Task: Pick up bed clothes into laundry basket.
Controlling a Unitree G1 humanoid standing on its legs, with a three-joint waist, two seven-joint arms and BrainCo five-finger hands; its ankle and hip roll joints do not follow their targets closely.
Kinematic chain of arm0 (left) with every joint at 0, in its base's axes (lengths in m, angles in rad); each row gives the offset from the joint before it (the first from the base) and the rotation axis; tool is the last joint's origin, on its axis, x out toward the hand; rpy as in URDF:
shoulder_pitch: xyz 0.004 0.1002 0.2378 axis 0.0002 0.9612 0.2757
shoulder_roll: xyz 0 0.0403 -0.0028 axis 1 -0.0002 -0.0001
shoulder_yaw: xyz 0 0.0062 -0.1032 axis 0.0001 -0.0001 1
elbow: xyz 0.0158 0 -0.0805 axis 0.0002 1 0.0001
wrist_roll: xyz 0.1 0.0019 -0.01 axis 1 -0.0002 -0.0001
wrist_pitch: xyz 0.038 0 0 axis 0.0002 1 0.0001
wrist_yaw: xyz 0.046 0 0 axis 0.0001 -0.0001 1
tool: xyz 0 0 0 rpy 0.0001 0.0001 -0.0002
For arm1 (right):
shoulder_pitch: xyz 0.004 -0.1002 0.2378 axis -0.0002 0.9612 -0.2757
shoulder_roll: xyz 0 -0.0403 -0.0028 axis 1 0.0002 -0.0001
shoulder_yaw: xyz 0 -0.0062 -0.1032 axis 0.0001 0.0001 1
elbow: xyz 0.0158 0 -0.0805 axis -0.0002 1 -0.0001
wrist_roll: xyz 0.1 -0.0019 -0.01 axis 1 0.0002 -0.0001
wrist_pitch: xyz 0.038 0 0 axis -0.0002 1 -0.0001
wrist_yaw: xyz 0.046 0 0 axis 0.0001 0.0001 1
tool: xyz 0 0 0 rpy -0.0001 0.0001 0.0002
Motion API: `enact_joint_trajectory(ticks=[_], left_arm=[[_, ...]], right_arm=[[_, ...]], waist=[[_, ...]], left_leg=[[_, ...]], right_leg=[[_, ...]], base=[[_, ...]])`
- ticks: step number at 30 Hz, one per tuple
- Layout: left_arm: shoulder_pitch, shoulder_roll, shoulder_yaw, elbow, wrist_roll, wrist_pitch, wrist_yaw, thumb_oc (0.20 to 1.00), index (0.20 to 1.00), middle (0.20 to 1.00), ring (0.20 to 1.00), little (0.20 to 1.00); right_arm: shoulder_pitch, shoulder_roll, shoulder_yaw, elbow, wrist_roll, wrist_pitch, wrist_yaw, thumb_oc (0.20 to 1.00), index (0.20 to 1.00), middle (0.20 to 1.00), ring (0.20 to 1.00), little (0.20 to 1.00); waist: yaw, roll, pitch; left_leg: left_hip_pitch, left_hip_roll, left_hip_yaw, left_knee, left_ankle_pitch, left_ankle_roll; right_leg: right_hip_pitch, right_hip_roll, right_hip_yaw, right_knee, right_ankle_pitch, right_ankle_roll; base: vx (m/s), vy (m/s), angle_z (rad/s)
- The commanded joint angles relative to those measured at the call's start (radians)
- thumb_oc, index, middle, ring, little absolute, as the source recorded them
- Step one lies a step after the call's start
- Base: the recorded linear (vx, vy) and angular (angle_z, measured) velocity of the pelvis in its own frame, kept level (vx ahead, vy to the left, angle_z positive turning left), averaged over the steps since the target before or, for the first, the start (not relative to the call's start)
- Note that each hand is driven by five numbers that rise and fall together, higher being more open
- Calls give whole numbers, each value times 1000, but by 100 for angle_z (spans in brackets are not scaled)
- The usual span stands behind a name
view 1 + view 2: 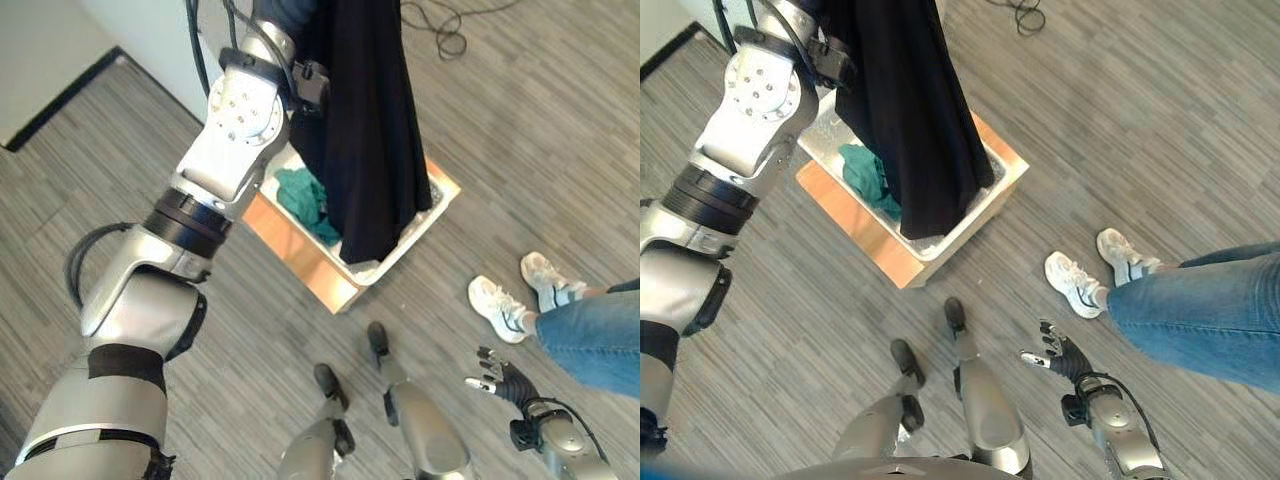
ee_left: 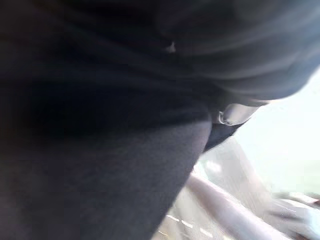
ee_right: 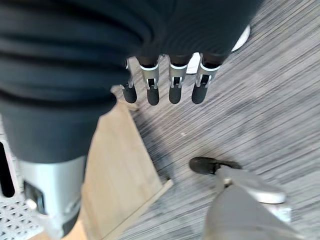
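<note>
black garment (image 1: pixel 365 140): you see matt, soft cloth hanging in smooth folds
teal cloth (image 1: pixel 305 200): crumpled matt fabric
laundry basket (image 1: pixel 440 200): your white perforated plastic walls, pale wood panel on its side
floor (image 1: pixel 540 120): grey, wood-grain planks, faint sheen
right hand (image 3: pixel 165 80): silver metal fingers, dark matt tips

Black garment (image 1: pixel 365 140) hanging into white laundry basket (image 1: pixel 432 215), teal cloth (image 1: pixel 305 200) inside

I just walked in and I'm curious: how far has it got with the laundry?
A teal garment already lies in the laundry basket. A black cloth hangs from the raised left arm, its lower end reaching into the basket; letting go remains. The right hand hangs open, holding nothing.
</note>
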Motion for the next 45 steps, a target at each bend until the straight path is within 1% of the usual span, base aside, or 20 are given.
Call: enact_joint_trajectory(ticks=[1,2,3,10,13,16,21,25,31,33,35,36,37,38,40,41,42,43,44,45], left_arm=[[-110,12,30,71,43,-40,6,200,200,200,200,200],[-118,10,5,101,56,-30,-14,511,511,511,511,511],[-121,9,-5,107,62,-27,-21,1000,1000,1000,1000,1000],[-137,24,-60,112,126,-21,-40,1000,1000,1000,1000,1000],[-112,13,-68,74,135,-23,-52,1000,1000,1000,1000,1000],[-58,-27,-65,10,130,-25,-75,1000,1000,1000,1000,1000],[-67,-58,-113,-20,196,-12,-99,1000,1000,1000,1000,1000],[-71,-68,-108,-34,192,-18,-94,1000,1000,1000,1000,1000],[-48,-83,-69,-92,146,-39,-93,1000,1000,1000,1000,1000],[-3,-107,-29,-136,104,-52,-90,1000,1000,1000,1000,1000],[26,-122,-9,-155,84,-57,-92,1000,1000,1000,1000,1000],[114,-176,35,-193,18,-59,-105,1000,1000,1000,1000,1000],[119,-176,37,-196,18,-57,-106,1000,1000,1000,1000,1000],[242,-231,89,-240,-43,-52,-113,1000,1000,1000,1000,1000],[360,-261,104,-270,-49,-27,-135,1000,1000,1000,1000,1000],[414,-267,97,-270,-39,-9,-155,1000,1000,1000,1000,1000],[455,-264,63,-272,-16,11,-181,1000,1000,1000,1000,1000],[488,-266,32,-267,-11,24,-206,1000,1000,1000,1000,1000],[554,-261,12,-258,-21,31,-224,1000,1000,1000,1000,1000],[555,-260,12,-259,-21,31,-224,1000,1000,1000,1000,1000]], right_arm=[[17,-23,-27,-15,1,-48,-8,1000,1000,1000,1000,1000],[10,-25,-17,-7,2,-53,-7,1000,1000,1000,1000,1000],[6,-26,-13,-7,-2,-55,-6,1000,1000,1000,1000,1000],[-2,-28,-4,19,-17,-59,-5,1000,1000,1000,1000,1000],[-12,-30,4,29,-22,-60,-3,1000,1000,1000,1000,1000],[-31,-35,21,42,-41,-60,-3,1000,1000,1000,1000,1000],[-49,-45,37,48,-50,-60,6,1000,1000,1000,1000,1000],[-56,-45,42,59,-54,-59,8,1000,1000,1000,1000,1000],[-61,-41,54,74,-67,-51,14,1000,1000,1000,1000,1000],[-60,-31,53,80,-70,-44,12,1000,1000,1000,1000,1000],[-60,-25,52,87,-69,-43,11,1000,1000,1000,1000,1000],[-58,-15,50,85,-69,-36,11,1000,1000,1000,1000,1000],[-55,-17,50,84,-69,-36,12,1000,1000,1000,1000,1000],[-59,-7,47,69,-71,-30,10,1000,1000,1000,1000,1000],[-74,0,52,54,-76,-25,3,1000,1000,1000,1000,1000],[-81,4,49,42,-73,-24,-1,1000,1000,1000,1000,1000],[-84,9,38,32,-67,-23,-7,1000,1000,1000,1000,1000],[-82,10,29,18,-60,-27,-7,1000,1000,1000,1000,1000],[-74,16,20,4,-46,-35,-15,1000,1000,1000,1000,1000],[-74,16,20,4,-46,-35,-15,1000,1000,1000,1000,1000]], waist=[[0,-25,-7],[-2,-27,-7],[0,-26,-8],[6,-16,-8],[8,-15,-14],[12,-22,-27],[16,-33,-44],[22,-35,-55],[40,-34,-87],[51,-35,-112],[56,-35,-121],[67,-33,-135],[66,-31,-136],[89,-30,-143],[109,-24,-135],[117,-19,-129],[117,-12,-126],[107,-6,-128],[99,1,-132],[99,2,-136]], left_leg=[[2,19,-74,6,27,-35],[4,19,-74,6,26,-35],[5,18,-75,6,25,-35],[22,13,-82,6,22,-33],[34,13,-84,6,20,-31],[51,13,-89,6,15,-29],[66,12,-99,6,13,-24],[71,10,-107,6,13,-22],[100,5,-126,6,7,-17],[124,4,-140,6,1,-14],[134,4,-147,6,-1,-12],[156,3,-161,6,-6,-9],[158,3,-162,6,-6,-9],[180,4,-179,6,-10,-2],[204,6,-196,6,-12,6],[208,9,-213,6,-5,8],[210,8,-249,6,5,11],[205,5,-299,6,17,13],[197,-3,-366,11,31,16],[193,-1,-366,10,34,15]], right_leg=[[99,-68,-68,15,-128,117],[99,-68,-68,15,-125,117],[100,-69,-67,15,-125,117],[115,-74,-77,15,-125,123],[126,-77,-80,16,-126,124],[143,-81,-84,18,-126,126],[162,-85,-95,18,-123,125],[172,-89,-107,19,-123,126],[207,-90,-115,23,-131,126],[231,-93,-121,34,-142,125],[240,-95,-126,46,-152,124],[256,-97,-131,77,-172,120],[258,-97,-132,80,-175,120],[265,-103,-150,145,-206,117],[261,-104,-161,228,-229,119],[258,-99,-153,265,-251,117],[257,-84,-105,304,-277,113],[255,-52,-16,336,-302,107],[268,-8,106,355,-332,102],[264,-6,106,353,-328,101]], base=[[0,0,0],[0,0,0],[0,0,0],[-8,14,3],[-7,11,1],[-24,13,5],[-48,-1,11],[-50,1,8],[-17,5,7],[6,-1,3],[25,3,16],[26,6,28],[2,23,29],[-20,15,23],[-73,-5,18],[-103,-49,25],[-91,-86,54],[-83,-128,70],[-62,-97,99],[-88,-139,134]])
